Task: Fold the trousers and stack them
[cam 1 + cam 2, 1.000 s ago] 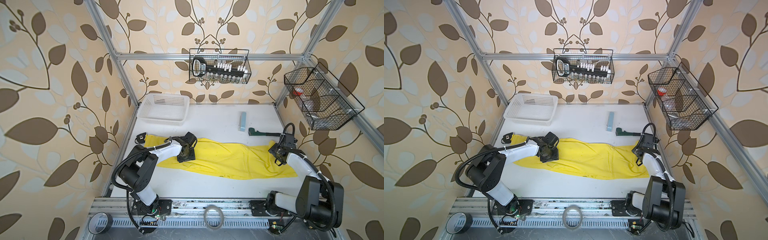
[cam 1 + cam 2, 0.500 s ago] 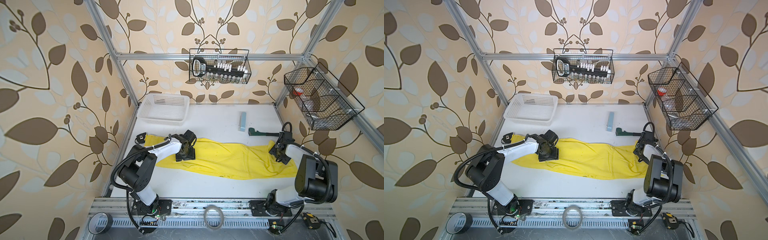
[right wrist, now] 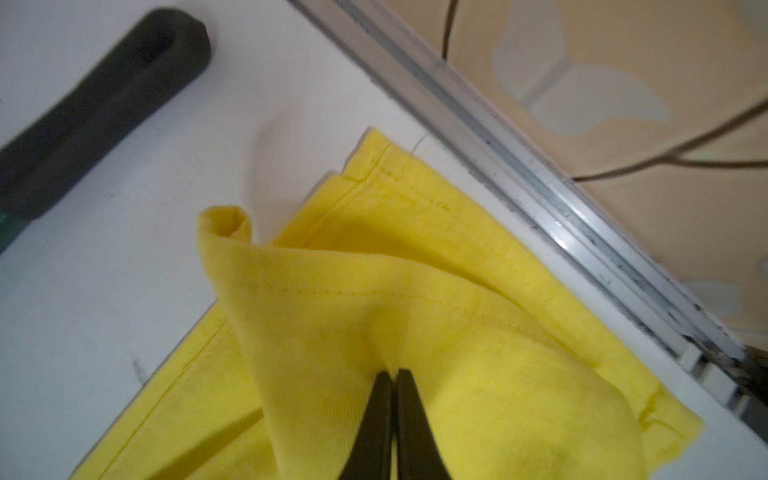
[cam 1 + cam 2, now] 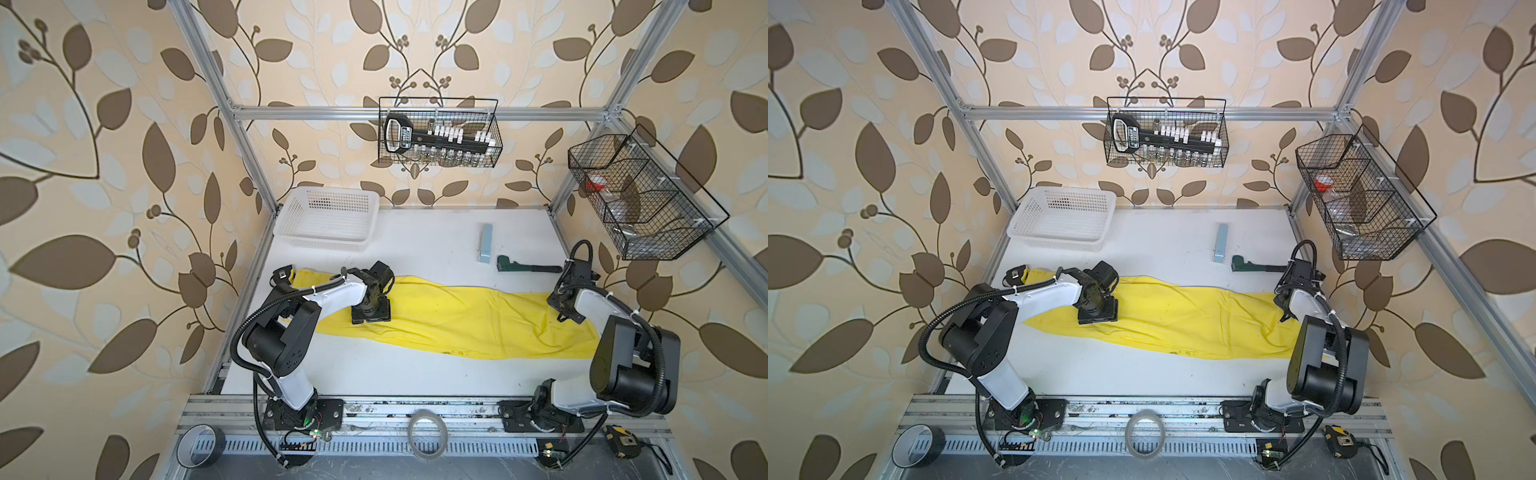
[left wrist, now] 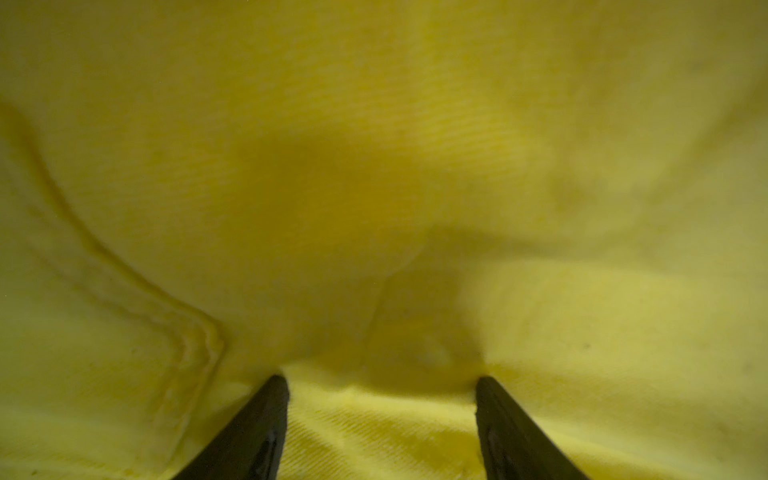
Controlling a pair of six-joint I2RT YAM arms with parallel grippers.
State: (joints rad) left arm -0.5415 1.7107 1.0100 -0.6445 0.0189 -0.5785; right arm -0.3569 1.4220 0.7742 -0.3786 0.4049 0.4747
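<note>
**Item 1: trousers**. One bright yellow pair with a few dark specks. It lies flat and lengthwise across the middle of the bench, running from 9 o'clock to 3 o'clock in both top views. The hem end, toward 3 o'clock, reaches close to the frame rail. One hem corner there is rucked up and curled over.

**Item 2: left end effector**. It points down on the 9 o'clock part of the trousers, near their far edge. The jaws stand wide apart and grip nothing. Both black fingers touch the cloth, and a low ridge of fabric rises between them. A stitched seam curves past on one side in the wrist view.

**Item 3: right end effector**. It sits at the 3 o'clock end of the trousers. The jaws are closed, pinching a raised fold of yellow cloth just inside the stitched hem. The fabric tents up toward the fingers.

**Item 4: white basket**. It sits at 11 o'clock on the bench, apart from the trousers.

**Item 5: pale blue bar**. It lies at 1 o'clock.

**Item 6: wrench**. It has a green head and a black handle. It lies at 2 o'clock, just beyond the far edge of the trousers and near the right arm.
</note>
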